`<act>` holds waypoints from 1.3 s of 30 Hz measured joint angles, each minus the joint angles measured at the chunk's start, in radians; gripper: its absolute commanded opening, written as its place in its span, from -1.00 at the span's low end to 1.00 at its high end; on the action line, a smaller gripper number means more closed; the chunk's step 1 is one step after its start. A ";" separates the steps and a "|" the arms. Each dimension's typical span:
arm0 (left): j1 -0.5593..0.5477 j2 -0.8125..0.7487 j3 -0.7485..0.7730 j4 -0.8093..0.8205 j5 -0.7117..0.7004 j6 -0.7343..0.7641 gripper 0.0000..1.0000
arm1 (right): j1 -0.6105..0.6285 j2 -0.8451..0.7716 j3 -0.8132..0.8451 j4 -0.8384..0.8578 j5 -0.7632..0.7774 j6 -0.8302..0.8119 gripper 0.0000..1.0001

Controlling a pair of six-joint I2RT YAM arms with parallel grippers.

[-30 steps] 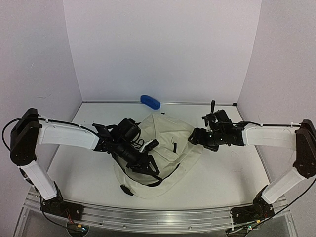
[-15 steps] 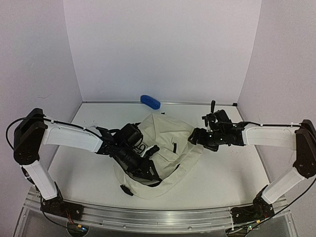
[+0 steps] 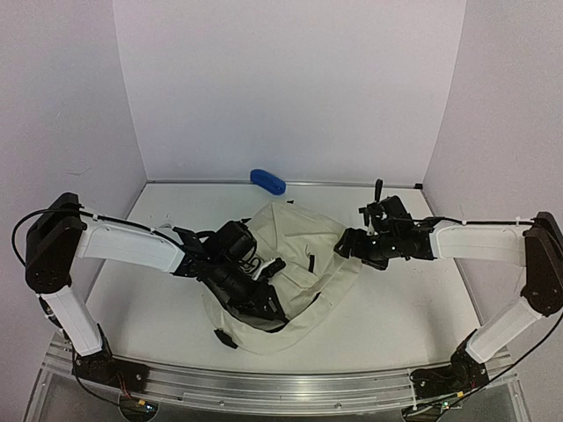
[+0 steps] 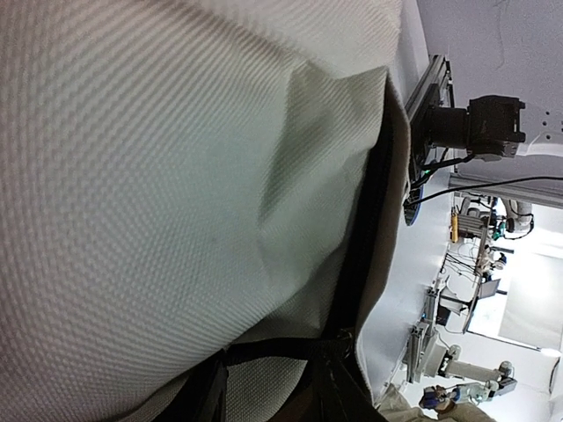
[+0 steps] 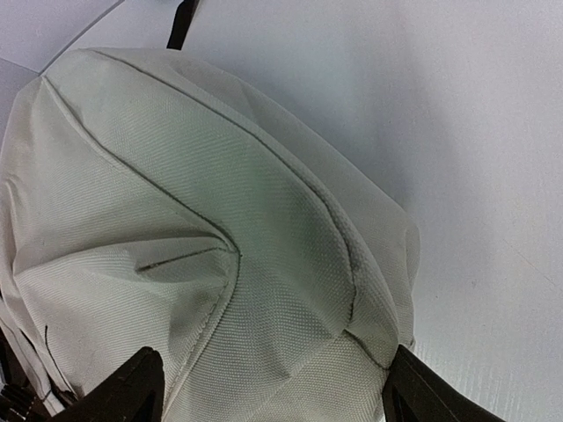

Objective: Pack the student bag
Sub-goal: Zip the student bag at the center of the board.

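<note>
As the left gripper [image 3: 264,303], grip indiscernible, reaches into the backpack [image 3: 303,233] mid-frame, the spread right gripper [image 5: 273,384] likely braces it.

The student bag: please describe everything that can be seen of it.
The student bag is a large cream backpack of coarse woven fabric with black straps and zipper lines. It lies crumpled on the white table. The left end effector is at its near-left side; the right end effector straddles its right edge, jaws wide.
</note>
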 measured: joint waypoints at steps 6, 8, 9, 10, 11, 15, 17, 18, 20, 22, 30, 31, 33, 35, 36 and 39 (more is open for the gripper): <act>0.000 0.001 -0.005 0.082 -0.015 -0.042 -0.59 | 0.000 0.001 -0.002 0.003 -0.006 0.006 0.41; 0.000 0.004 -0.006 0.099 -0.022 -0.052 -0.63 | -0.002 0.001 -0.006 0.005 -0.007 0.008 0.38; 0.000 0.007 -0.007 0.107 -0.023 -0.056 -0.64 | -0.003 0.001 -0.008 0.006 -0.007 0.010 0.38; 0.000 0.012 -0.007 0.113 -0.024 -0.063 -0.65 | -0.003 0.001 -0.010 0.008 -0.007 0.010 0.37; 0.000 0.018 -0.007 0.117 -0.025 -0.068 -0.67 | -0.003 0.001 -0.011 0.009 -0.007 0.010 0.37; 0.000 0.033 -0.007 0.128 -0.029 -0.078 -0.63 | -0.003 0.001 -0.013 0.010 -0.007 0.011 0.36; 0.000 0.034 -0.007 0.132 -0.031 -0.082 -0.62 | -0.003 0.001 -0.013 0.010 -0.007 0.011 0.36; 0.000 0.035 -0.007 0.133 -0.030 -0.086 -0.62 | -0.003 0.001 -0.013 0.010 -0.007 0.011 0.35; 0.000 0.036 -0.007 0.139 -0.028 -0.096 -0.65 | -0.003 0.001 -0.013 0.010 -0.007 0.011 0.34; -0.001 0.039 -0.007 0.148 -0.026 -0.101 -0.75 | -0.003 0.001 -0.013 0.010 -0.007 0.011 0.26; -0.001 0.066 -0.005 0.206 -0.022 -0.132 -1.00 | -0.007 0.001 -0.014 0.009 -0.001 0.015 -0.30; -0.002 0.069 -0.004 0.212 -0.022 -0.135 -1.00 | -0.007 0.001 -0.014 0.008 0.001 0.011 -0.38; -0.003 0.072 0.001 0.214 -0.023 -0.145 -1.00 | -0.007 0.001 -0.014 0.006 0.007 0.012 -0.58; -0.003 0.072 0.001 0.214 -0.030 -0.149 -0.99 | -0.008 0.001 -0.014 0.003 0.013 0.016 -0.72; -0.003 0.072 0.001 0.213 -0.037 -0.150 -1.00 | -0.008 0.002 -0.014 0.001 0.017 0.019 -0.78; -0.005 0.056 -0.001 0.203 -0.083 -0.156 -1.00 | -0.007 0.006 -0.014 0.001 0.032 0.021 -0.90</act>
